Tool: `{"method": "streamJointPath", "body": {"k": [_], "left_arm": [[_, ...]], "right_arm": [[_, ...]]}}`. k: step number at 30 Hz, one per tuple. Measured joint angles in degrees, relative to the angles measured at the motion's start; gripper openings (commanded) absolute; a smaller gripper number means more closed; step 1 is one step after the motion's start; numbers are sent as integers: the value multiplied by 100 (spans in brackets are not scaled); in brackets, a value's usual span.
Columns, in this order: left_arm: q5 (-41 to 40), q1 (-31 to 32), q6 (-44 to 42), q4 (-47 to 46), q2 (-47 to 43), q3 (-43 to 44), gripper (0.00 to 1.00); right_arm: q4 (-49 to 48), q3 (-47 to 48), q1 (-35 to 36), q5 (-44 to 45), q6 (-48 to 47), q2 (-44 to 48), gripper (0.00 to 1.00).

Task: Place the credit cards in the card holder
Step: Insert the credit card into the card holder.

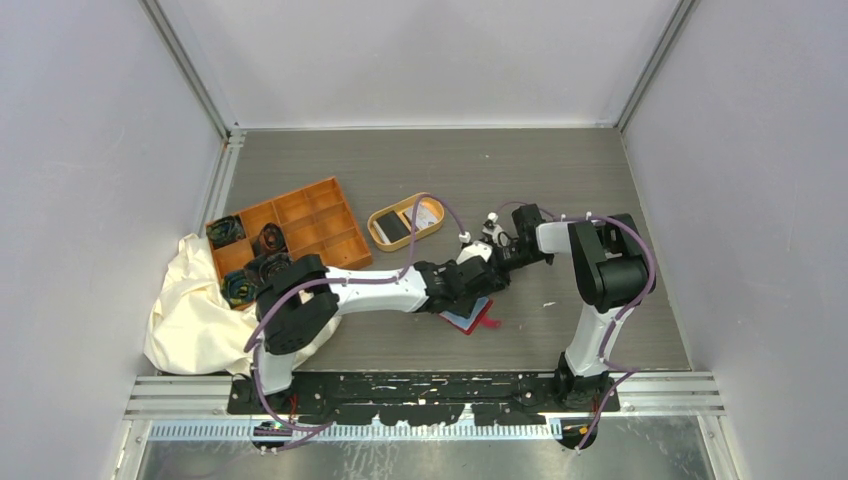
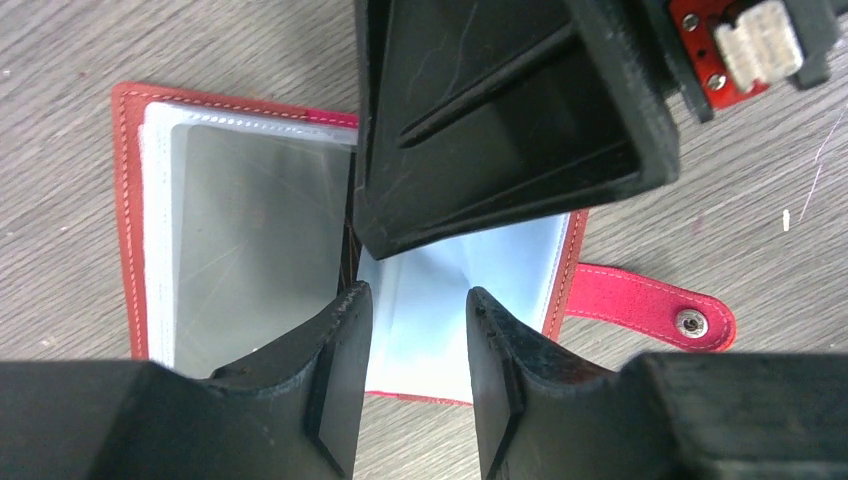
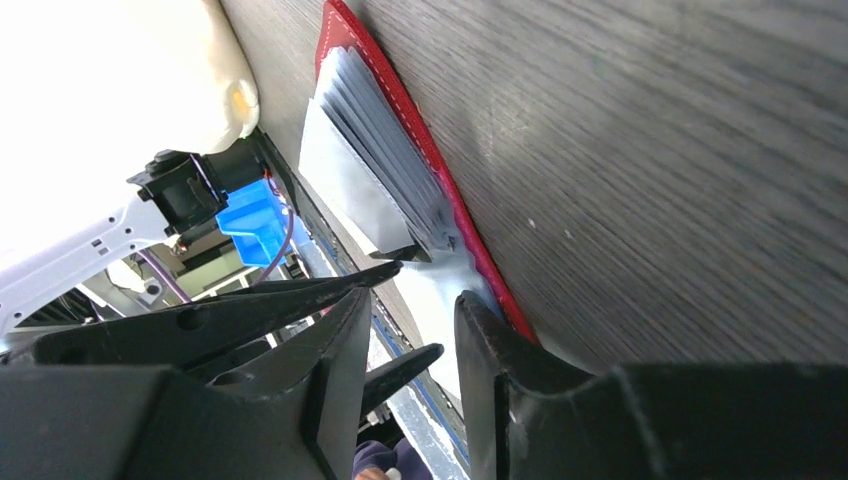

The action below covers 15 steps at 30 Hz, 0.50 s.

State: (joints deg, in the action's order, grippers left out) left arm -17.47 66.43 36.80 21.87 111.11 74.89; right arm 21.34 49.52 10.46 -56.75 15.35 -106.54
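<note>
Card holder lies open flat on table, near the front edge between the 2 arm bases; red cover down, grey-clear sleeves up, snap tab stretched out to the side. Both grippers are right over it.

Left gripper: jaws parted to a medium gap above the pale right-hand sleeves, nothing seen pinched between them.

Right gripper: low at the holder's edge by the fanned sleeves, jaws parted with a narrow gap, no card seen in them. Whether a sleeve edge is touched cannot be told.

Credit cards: at least 2 are seen in the oval tan dish, 1 dark and 1 pale, well apart from the holder. Whether any card is already inside a sleeve cannot be told; the left-hand panel reads as plain grey.

Judged progress: early. Holder opened and spread, sleeves being handled. Left to do: dish cards fetched and slid into sleeves.
</note>
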Motion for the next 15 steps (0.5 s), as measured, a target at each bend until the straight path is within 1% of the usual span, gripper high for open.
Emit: {"method": "streamJointPath", "body": {"k": [5,9,11,13,15], "left_arm": [[149,-52,-271,-109,-422,-319,41],[501,-76,-546,-514,-1248,-975,42],[662,-131,-603,-573,-1681,-1137,43],[997,-232,-601,-621,-2120,-1161,45],[1451,-448,-501,-739,-2492,-1154,48]], "right_arm": [[328,162,-13,68,-332,46,43],[726,267,-52,105,-758,354,43],[925,350,-63,118,-1005,590,44],[1123,444,-81,125,-1300,833,44],[1388,577,-83,144,-1657,1110,44]]}}
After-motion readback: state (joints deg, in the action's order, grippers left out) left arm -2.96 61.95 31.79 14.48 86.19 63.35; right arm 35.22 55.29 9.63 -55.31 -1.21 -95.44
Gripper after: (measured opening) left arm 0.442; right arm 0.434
